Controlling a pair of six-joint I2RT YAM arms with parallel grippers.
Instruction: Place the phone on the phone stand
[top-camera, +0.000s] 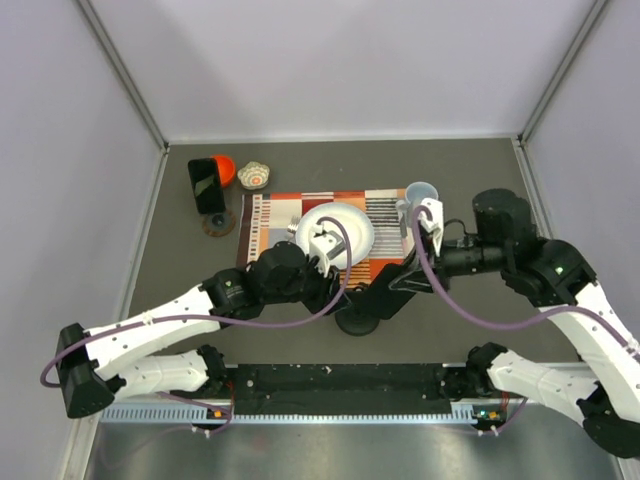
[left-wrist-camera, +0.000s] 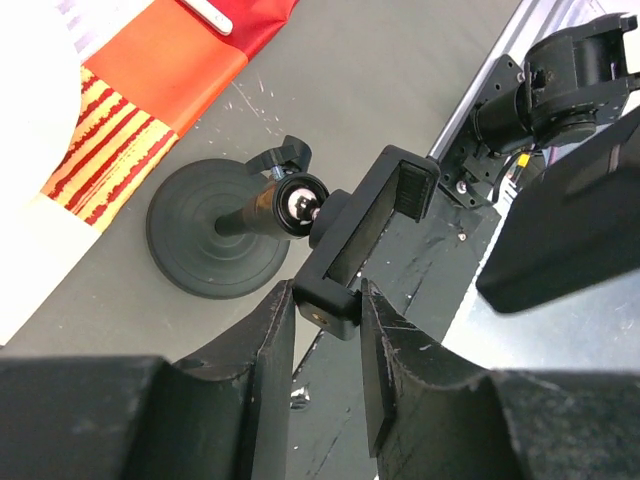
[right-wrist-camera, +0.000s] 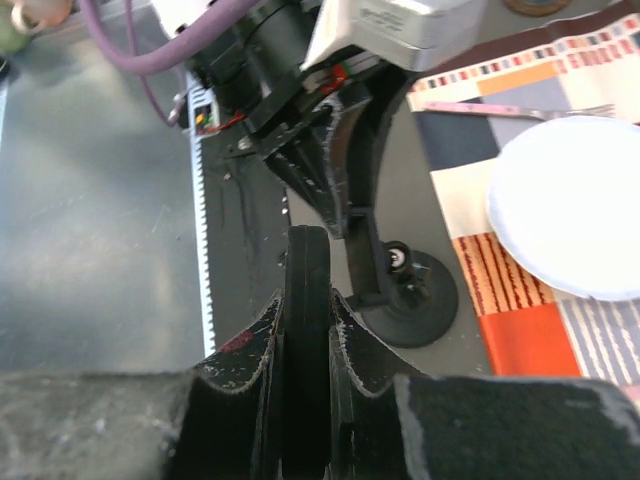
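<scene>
Black slab, seen edge-on, sits pinched between the closed fingers of the right gripper, and I judge it to be the phone; it hangs beside the clamp head of the black round-based post, near the front middle of the table, which is the phone stand; the left gripper has its fingers apart on either side of the clamp head's lower end, close against it, and whether they press it I cannot tell; the phone, as I judge it, goes into this clamp, the right holder, since both arms are gathered round it; a squeeze or nudge from the left fingers could also swivel the head on its ball joint or tip the post; the narrow pinch across the phone's flat faces could let it pivot or slip on even a short carry; that carry to the stand would end close by the left gripper, so a knock is possible; the light stand might slide or tip under a hard landing; all three views show the stand close by; the left wrist view shows most plainly the fingers straddling the clamp's end; the right wrist view shows the grip on the phone, which the top view shows too.
</scene>
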